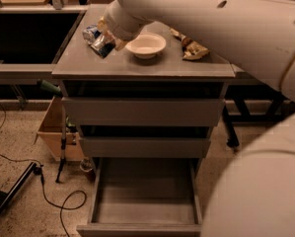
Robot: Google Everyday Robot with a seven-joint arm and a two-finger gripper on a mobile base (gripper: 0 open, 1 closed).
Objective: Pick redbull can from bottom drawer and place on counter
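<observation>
Where the redbull can (104,45) is: in the gripper (109,37), just left of the bowl (146,44), low over the counter (137,67).
Claw: clamped on the can.
Long axis: slanted, neither upright nor flat; top end unclear.
Writing: none legible.
Bottom drawer (144,194): pulled open, below the bowl.
Right of bowl: snack packet (192,47).

The gripper (107,37) holds redbull can (103,44) over counter (137,65) — bottom drawer (144,201) open.
</observation>
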